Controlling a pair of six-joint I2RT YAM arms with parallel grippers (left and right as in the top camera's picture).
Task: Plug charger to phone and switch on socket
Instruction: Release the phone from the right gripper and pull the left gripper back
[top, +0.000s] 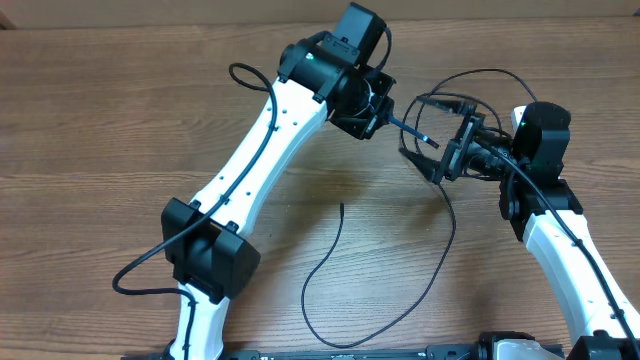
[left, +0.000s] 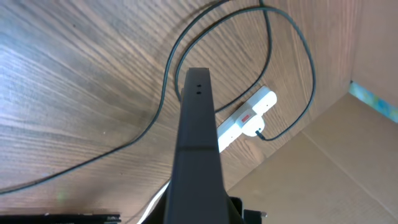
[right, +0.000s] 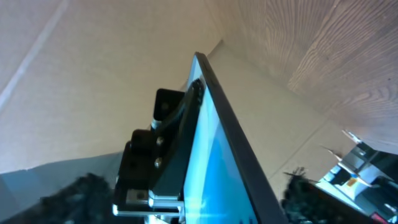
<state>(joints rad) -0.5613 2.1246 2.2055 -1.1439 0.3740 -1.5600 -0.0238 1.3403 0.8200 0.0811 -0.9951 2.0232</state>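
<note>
Socket (left: 264, 99): near end hidden behind the phone (left: 196, 137) on left wrist; switches too small for me to read.
Phone base: cut off at that view's bottom edge.
Charger (top: 306, 300) tip: I can't resolve it overhead.

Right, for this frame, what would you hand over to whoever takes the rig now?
Left gripper: shut on the phone, held edge-on above the table.
Right gripper: open, jaws either side of the phone's free end, apparently not gripping.
Charger: lies looped on the table, held by neither gripper.
Socket: by the cardboard wall, a white plug seemingly in it; switch position unreadable.
Done: phone picked up.
Left: connector into the phone, switch the socket on.
</note>
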